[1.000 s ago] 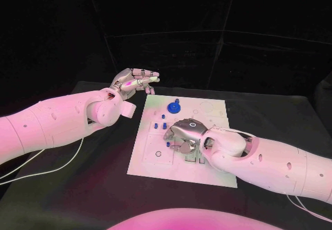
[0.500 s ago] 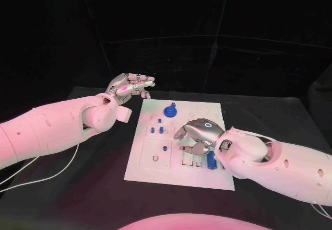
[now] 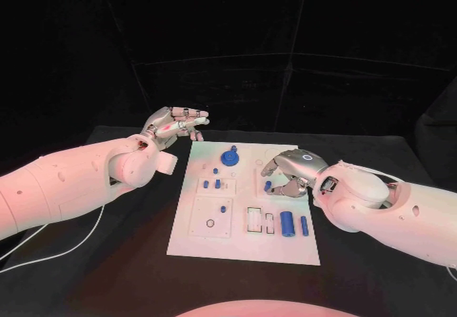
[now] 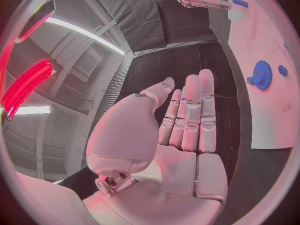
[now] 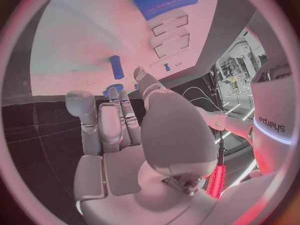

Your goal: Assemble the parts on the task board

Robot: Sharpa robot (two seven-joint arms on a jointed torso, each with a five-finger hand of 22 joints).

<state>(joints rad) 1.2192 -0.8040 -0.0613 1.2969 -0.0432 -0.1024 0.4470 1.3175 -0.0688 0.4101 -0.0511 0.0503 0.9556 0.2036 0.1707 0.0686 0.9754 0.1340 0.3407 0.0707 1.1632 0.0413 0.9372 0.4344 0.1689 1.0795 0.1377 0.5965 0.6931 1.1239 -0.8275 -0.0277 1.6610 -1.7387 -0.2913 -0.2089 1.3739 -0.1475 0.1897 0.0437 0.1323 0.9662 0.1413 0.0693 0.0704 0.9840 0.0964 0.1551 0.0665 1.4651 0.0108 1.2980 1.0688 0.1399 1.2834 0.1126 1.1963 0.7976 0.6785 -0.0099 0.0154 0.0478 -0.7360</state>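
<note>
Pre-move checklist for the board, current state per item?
1. Right hand holding nothing: ok, fingers curled over the task board.
2. Left hand clear of the board: ok, raised beyond its far left corner, holding nothing.
3. Blue gear seated on the board: ok.
4. Two blue cylinders lying near the slots: ok.
5. Small blue pegs unobstructed: no, right hand over one of them.
</note>
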